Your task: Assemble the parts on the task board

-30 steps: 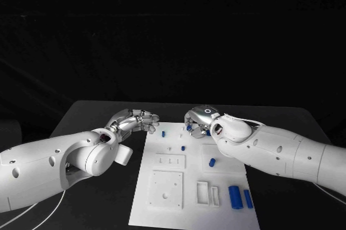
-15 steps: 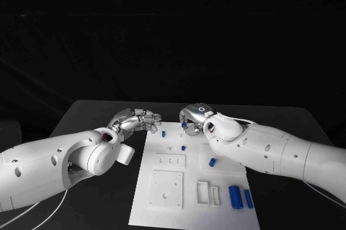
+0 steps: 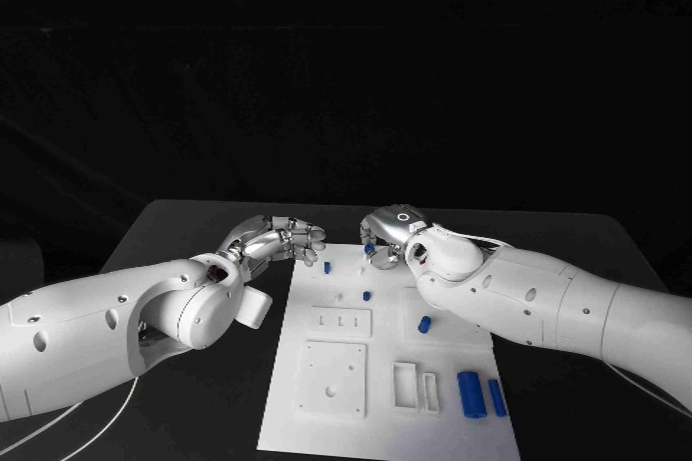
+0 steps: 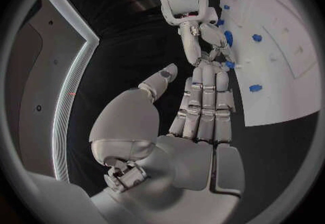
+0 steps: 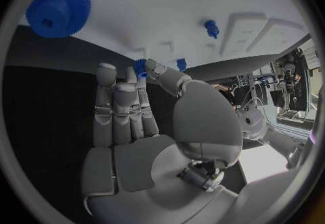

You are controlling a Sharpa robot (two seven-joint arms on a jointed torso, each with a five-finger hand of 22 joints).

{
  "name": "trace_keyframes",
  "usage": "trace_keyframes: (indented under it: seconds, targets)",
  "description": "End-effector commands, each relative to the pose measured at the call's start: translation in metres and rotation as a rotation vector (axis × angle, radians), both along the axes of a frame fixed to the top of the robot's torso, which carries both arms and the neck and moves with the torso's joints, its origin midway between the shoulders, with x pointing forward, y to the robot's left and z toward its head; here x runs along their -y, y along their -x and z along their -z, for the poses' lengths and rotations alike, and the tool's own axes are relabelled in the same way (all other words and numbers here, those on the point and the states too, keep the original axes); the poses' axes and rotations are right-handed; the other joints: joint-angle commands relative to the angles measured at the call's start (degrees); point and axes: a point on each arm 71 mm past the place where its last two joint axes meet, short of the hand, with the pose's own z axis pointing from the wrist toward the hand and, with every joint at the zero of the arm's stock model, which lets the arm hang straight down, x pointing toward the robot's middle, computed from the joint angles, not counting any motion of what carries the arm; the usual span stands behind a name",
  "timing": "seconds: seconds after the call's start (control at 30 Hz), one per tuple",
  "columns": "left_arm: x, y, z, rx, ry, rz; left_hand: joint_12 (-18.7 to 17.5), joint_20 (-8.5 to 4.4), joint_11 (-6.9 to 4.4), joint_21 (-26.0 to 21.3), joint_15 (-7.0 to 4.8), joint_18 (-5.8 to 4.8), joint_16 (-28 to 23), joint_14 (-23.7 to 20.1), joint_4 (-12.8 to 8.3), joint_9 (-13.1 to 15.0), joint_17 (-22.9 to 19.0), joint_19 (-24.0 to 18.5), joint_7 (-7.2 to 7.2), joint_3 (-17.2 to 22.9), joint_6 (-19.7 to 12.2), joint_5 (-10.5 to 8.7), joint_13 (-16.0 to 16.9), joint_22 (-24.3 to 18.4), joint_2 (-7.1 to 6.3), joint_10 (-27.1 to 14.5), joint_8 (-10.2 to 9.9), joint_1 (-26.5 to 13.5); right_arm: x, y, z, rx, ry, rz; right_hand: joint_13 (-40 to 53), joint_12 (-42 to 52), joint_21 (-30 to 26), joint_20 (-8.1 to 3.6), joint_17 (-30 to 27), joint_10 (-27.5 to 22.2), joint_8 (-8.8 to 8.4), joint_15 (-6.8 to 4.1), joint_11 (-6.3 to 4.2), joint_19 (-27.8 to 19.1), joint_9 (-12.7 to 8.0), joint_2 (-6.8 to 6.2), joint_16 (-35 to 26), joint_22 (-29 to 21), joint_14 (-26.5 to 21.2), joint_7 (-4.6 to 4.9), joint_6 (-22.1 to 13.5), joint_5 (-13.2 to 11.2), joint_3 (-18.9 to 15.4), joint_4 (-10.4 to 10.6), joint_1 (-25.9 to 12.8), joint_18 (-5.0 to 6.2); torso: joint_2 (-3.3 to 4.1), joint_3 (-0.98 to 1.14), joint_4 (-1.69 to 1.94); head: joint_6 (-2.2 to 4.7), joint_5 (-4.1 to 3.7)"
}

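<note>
right hand (image 3: 387, 243) pinches small blue part (image 5: 140, 66) at task board (image 3: 325, 401) far edge | left hand (image 3: 277, 241) fingers together, empty | part's light, rigid, slick — you'd grip its sides

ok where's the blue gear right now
The blue gear shows in the right wrist view, lying flat on the white task board near its edge, apart from the right hand, whose fingertips touch a small blue part.
</note>
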Motion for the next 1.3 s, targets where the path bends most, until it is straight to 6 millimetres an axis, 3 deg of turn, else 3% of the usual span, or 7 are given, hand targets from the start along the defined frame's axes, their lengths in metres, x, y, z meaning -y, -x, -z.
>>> trace_keyframes:
  seconds: [0.03, 0.43, 1.1, 1.23, 1.3]
  targets:
    - [0.0021, 0.0002, -0.0015, 0.008, 0.003, 0.021, -0.27, 0.0, 0.14, 0.19, 0.05, 0.72, 0.16, -0.5, -0.17, 0.1, -0.07, -0.32, 0.34, 0.29, 0.13, -0.29, 0.1, 1.2, -0.04, 0.07, -0.35, -0.24, -0.0017, 0.0, 0.0008, 0.001, 0.017, 0.001, 0.11, -0.08, 0.18, -0.29, -0.08, 1.24, 0.14, -0.91, -0.1, -0.15, 0.06, -0.33, 0.39, 1.18, -0.99, -0.01, 0.32, 0.14, 0.38, 0.1, 0.4, 1.8, 0.02, 0.03, -0.03, -0.07, -0.09]
    - [0.0042, 0.0005, -0.002, 0.004, 0.002, 0.032, -0.34, 0.01, 0.16, 0.23, 0.06, 0.72, 0.18, -0.49, -0.17, 0.16, -0.08, -0.33, 0.36, 0.29, 0.11, -0.32, 0.16, 1.2, -0.08, 0.06, -0.41, -0.29, -0.0062, 0.0012, 0.0034, -0.013, 0.022, -0.011, 0.14, -0.16, 0.19, -0.28, -0.13, 1.22, 0.11, -0.9, -0.09, -0.19, 0.09, -0.43, 0.41, 1.18, -1.01, 0.0, 0.29, 0.14, 0.46, 0.05, 0.4, 1.8, 0.08, 0.11, -0.16, -0.14, 0.46]
    - [0.0038, -0.0008, -0.0035, 0.005, 0.0, 0.033, -0.43, 0.02, 0.18, 0.27, 0.06, 0.72, 0.2, -0.51, -0.19, 0.23, -0.1, -0.35, 0.39, 0.29, 0.08, -0.36, 0.24, 1.2, -0.11, 0.01, -0.5, -0.32, -0.0088, 0.001, 0.006, -0.028, 0.017, -0.012, 0.19, -0.4, 0.16, -0.24, -0.28, 1.07, -0.06, -0.83, -0.02, -0.35, 0.14, -0.45, 0.37, 1.14, -1.12, 0.09, 0.07, 0.14, 0.68, 0.02, 0.29, 1.8, 0.06, 0.08, -0.19, -0.49, 0.69]
    - [0.0038, -0.0008, -0.0039, 0.005, 0.0, 0.034, -0.45, 0.02, 0.18, 0.27, 0.07, 0.72, 0.2, -0.51, -0.18, 0.25, -0.1, -0.36, 0.4, 0.29, 0.07, -0.37, 0.25, 1.2, -0.12, 0.01, -0.51, -0.35, -0.007, -0.0007, 0.0069, -0.042, 0.011, -0.003, 0.16, -0.94, 0.07, -0.1, -0.55, 0.44, -0.52, -0.57, 0.25, -0.57, 0.08, -1.11, 0.23, 1.08, -1.24, 0.38, -0.58, 0.2, 0.85, 0.08, -0.03, 1.8, 0.05, 0.05, -0.16, -0.63, 0.73]
    - [0.0041, -0.0015, -0.0039, 0.006, 0.0, 0.034, -0.45, 0.02, 0.19, 0.28, 0.07, 0.72, 0.2, -0.52, -0.17, 0.25, -0.1, -0.36, 0.4, 0.29, 0.07, -0.38, 0.26, 1.2, -0.12, 0.01, -0.52, -0.36, -0.0067, -0.0015, 0.007, -0.046, 0.002, 0.001, -0.13, -1.88, 0.05, 0.05, -0.71, -1.04, -1.43, -0.05, 0.85, -0.6, -0.25, -2.49, 0.22, 1.05, -1.19, 0.99, -2.08, 0.16, 0.52, 0.45, -0.73, 1.77, 0.06, 0.04, -0.13, -0.64, 0.71]
